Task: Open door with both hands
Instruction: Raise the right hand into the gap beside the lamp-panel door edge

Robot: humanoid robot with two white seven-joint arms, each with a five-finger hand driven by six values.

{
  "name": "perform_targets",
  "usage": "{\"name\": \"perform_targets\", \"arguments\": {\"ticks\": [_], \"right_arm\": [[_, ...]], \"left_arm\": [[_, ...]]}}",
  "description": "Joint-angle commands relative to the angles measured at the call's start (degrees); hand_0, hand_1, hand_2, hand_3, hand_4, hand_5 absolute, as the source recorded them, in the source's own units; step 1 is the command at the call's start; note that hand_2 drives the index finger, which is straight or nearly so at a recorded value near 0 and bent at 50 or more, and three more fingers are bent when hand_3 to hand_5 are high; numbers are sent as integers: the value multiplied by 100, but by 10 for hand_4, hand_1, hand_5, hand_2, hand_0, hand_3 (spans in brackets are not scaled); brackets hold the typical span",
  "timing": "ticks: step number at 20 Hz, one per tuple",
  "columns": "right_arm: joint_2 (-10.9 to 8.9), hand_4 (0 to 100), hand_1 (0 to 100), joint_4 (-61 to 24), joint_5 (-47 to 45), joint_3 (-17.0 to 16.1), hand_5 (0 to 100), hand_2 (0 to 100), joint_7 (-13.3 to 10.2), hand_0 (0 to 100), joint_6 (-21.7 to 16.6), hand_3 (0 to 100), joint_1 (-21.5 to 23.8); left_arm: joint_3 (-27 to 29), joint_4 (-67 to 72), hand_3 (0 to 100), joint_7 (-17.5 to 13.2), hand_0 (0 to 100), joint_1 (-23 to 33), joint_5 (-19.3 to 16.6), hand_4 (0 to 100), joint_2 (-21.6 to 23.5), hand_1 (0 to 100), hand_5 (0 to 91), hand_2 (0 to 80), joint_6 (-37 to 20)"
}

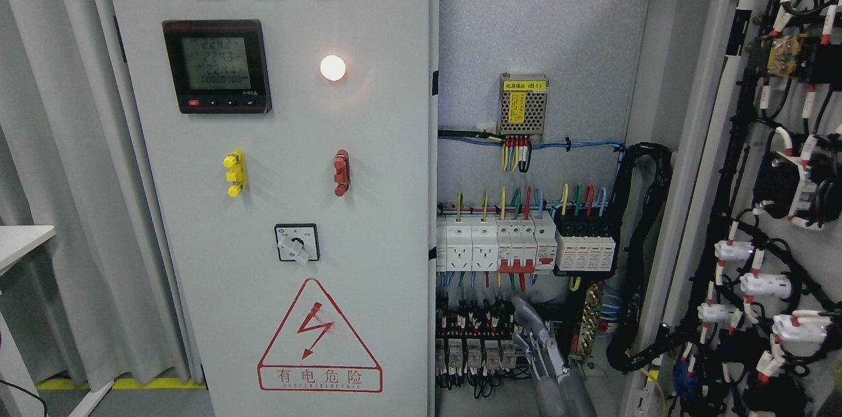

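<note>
Door (756,173) swung wide right; a hand (536,338), fingers extended, grasping nothing, at cabinet's lower opening.

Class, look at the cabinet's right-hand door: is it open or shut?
Open. The right door is swung outward, exposing its wired inner face and the breakers inside the cabinet.

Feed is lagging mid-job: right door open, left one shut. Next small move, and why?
Probably ease the right hand leftward to the free edge of the closed left door. The right door already stands swung open. The hand, fingers extended and empty, sits low in the opening, close to the relay row, so keep it off the wiring.
</note>
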Motion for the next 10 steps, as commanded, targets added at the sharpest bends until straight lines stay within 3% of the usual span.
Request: {"name": "perform_targets", "arguments": {"ticks": [1, 10], "right_arm": [[41, 0, 0, 600, -203, 4, 0, 0, -96, 219, 105, 0, -1075], [41, 0, 0, 1515, -695, 163, 0, 0, -52, 218, 588, 0, -2113]], "left_arm": [[14, 28, 28, 5, 296, -17, -6, 37, -18, 0, 0, 27, 19], [22, 37, 27, -4, 296, -8, -6, 37, -9, 0, 0, 27, 27]]}}
